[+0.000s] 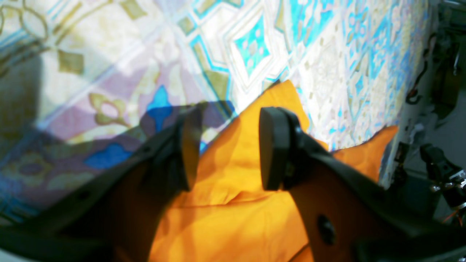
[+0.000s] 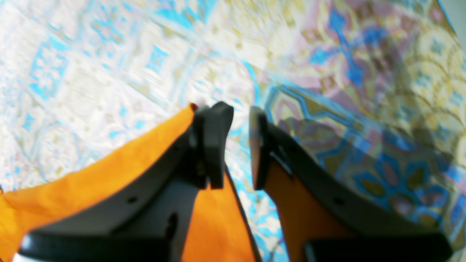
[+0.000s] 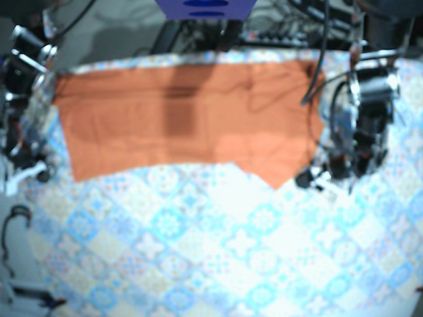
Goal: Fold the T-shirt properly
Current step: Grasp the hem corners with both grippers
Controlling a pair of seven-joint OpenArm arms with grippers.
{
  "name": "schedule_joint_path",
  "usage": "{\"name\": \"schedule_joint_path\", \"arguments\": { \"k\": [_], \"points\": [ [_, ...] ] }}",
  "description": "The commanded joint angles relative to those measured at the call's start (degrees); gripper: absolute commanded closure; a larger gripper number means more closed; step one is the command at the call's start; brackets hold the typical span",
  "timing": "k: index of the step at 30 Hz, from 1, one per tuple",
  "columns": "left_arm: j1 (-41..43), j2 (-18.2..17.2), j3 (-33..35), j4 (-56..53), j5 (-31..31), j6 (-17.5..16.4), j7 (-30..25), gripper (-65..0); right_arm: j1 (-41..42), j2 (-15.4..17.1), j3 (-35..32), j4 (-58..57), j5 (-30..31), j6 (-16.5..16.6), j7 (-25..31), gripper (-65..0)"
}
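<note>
Jaws left and right stand apart, gripping nothing, by the orange T-shirt (image 3: 185, 119) on patterned tablecloth (image 3: 218, 251).

Tablecloth (image 3: 198, 251) printed with blue, yellow and lilac tile motifs (blurred in the base view). Blue panel (image 3: 205, 8) beyond its far edge; dark cable loop (image 3: 12, 221) beside its edge at the base view's left.
</note>
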Motion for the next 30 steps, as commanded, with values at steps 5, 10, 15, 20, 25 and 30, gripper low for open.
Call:
{"name": "schedule_joint_path", "arguments": {
  "k": [5, 10, 15, 20, 25, 30],
  "points": [
    [-1.4, 3.3, 3.5, 0.4, 2.0, 0.7, -0.4, -24.9, -0.4, 1.3, 0.3, 3.8, 0.7, 0.3, 0.7, -12.1],
    [-1.5, 5.8, 5.1, 0.4, 2.0, 1.1, -0.7, -24.9, -2.4, 1.3, 0.3, 6.1, 0.7, 0.3, 0.8, -12.1],
    [-1.4, 6.6, 5.1, 0.4, 2.1, 1.1, -0.7, -24.9, -3.2, 1.3, 0.3, 6.2, 0.7, 0.3, 0.9, -12.1],
    [-1.2, 6.4, 5.2, 0.4, 2.1, 1.1, -0.7, -24.8, -3.2, 1.3, 0.3, 6.2, 0.7, 0.3, 0.9, -12.1],
    [-1.0, 6.2, 5.2, 0.4, 2.1, 1.1, -0.7, -18.7, -3.2, 1.2, 0.2, 6.2, 0.7, 0.3, 0.9, -11.9],
    [-1.0, 5.0, 5.2, 0.4, 2.1, 1.1, -0.7, 0.0, -3.2, 1.2, 0.2, 6.2, 0.7, 0.3, 0.9, -11.8]
  ]
}}
